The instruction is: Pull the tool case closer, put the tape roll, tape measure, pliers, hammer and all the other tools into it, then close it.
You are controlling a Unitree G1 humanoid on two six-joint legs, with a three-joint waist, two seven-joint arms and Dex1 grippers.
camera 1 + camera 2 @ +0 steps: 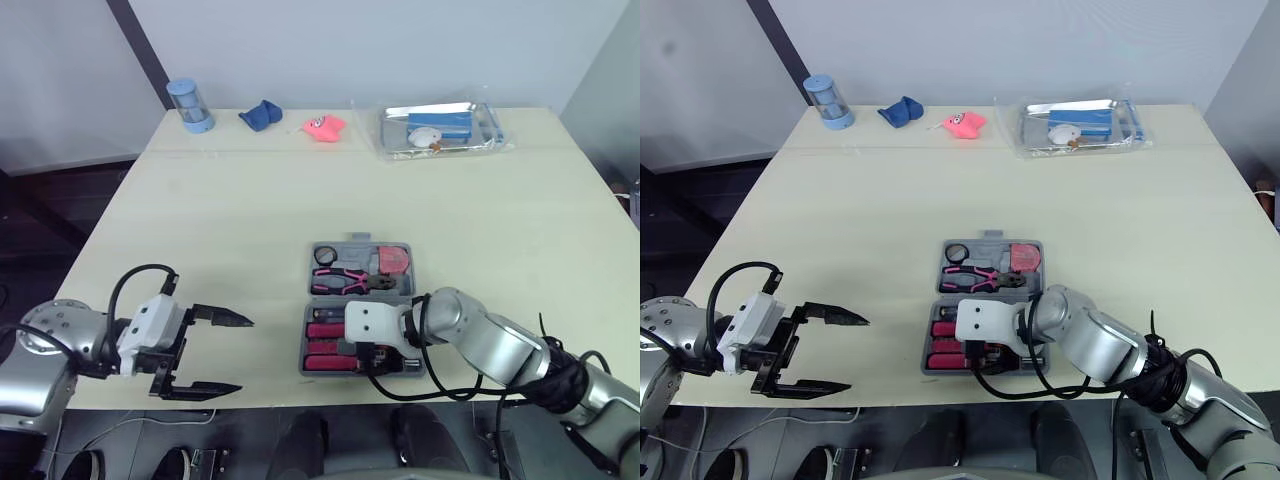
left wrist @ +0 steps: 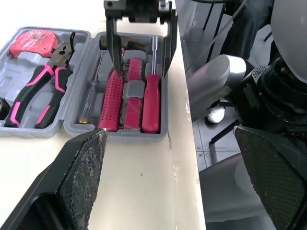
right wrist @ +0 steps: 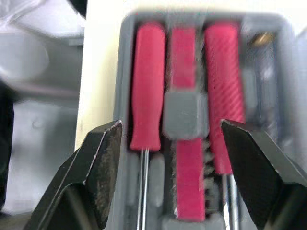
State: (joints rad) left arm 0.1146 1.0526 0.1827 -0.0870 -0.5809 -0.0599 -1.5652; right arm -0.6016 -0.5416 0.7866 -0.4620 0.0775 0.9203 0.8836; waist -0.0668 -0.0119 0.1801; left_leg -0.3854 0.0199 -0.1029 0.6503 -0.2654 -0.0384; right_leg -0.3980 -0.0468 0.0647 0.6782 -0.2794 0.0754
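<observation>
The grey tool case (image 1: 352, 240) lies open by the table's near edge. Its far half holds a black tape roll (image 1: 325, 255), pink-handled pliers (image 1: 345, 281) and a red tape measure (image 1: 393, 260). The near half holds several red-handled tools (image 1: 325, 346). My right gripper (image 3: 170, 129) hangs open just above that near half. Its two fingers straddle the red handles (image 3: 184, 96) without touching them, and it appears as well in the left wrist view (image 2: 140, 72). My left gripper (image 1: 244, 355) stands open and holds nothing, left of the case at the table's front edge.
Along the far edge stand a blue cylinder container (image 1: 190, 105), a blue cloth (image 1: 262, 115), a pink toy (image 1: 325, 126) and a clear tray (image 1: 493, 121) with a blue item. The case's near rim lies close to the table edge (image 2: 178, 158).
</observation>
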